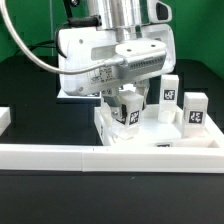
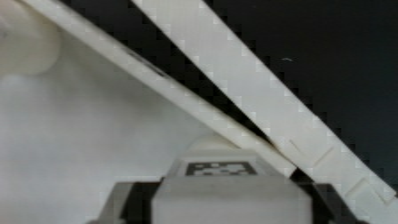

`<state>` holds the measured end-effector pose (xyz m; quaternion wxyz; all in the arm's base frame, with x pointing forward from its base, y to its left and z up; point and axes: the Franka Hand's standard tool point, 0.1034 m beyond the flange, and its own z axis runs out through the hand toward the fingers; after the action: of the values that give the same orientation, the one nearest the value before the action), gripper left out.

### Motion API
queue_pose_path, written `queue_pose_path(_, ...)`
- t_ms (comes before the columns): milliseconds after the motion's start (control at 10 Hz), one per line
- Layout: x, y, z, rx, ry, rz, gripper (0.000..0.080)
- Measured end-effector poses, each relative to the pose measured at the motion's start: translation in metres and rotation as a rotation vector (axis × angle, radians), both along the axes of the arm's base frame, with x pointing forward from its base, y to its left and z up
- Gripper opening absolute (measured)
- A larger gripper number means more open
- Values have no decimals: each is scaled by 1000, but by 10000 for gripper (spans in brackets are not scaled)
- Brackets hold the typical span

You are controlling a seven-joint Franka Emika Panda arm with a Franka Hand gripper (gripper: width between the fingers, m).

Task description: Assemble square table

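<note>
Your gripper sits low over the square tabletop, its two fingers closed around a small white leg that stands upright on the tabletop's near corner, toward the exterior view's left. The grip is partial in width: the fingers are stopped by the leg between them, not fully shut.

The leg is a short, blocky piece of matte white plastic with a black-and-white tag on the face toward the exterior camera. In the wrist view that leg appears directly between the fingers, tag uppermost, blurred but readable as a square pattern.

The tabletop is the same smooth white plastic, a shallow square tray with a raised rim. In the wrist view the rim runs as a long straight ridge past the gripper, and a rounded socket shows at a corner, pale and soft-edged; its detail is too blurred to read.

Beyond the gripper, toward the exterior view's right, two more legs stand upright on the tabletop: one just behind the gripper and one farther out. Each carries a tag.

In front of the tabletop, touching or just beside its near edge, lies the long low white border wall on the dark bench.
</note>
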<state>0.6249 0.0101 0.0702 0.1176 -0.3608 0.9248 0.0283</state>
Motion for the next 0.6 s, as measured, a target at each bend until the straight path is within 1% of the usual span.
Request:
queue_pose_path(100, 0, 0, 0, -7, -5, 36, 296)
queue_pose_path(200, -3, 3, -1, -16, 4, 138, 296)
queue_pose_path(300, -9, 10, 0, -4, 29, 275, 509)
queue_pose_path(400, -12, 14, 1, -22, 27, 481, 604)
queue_pose_path(500, -16, 16, 0, -38, 27, 638, 604)
queue_pose_path(600, -15, 14, -1, -46, 19, 648, 641)
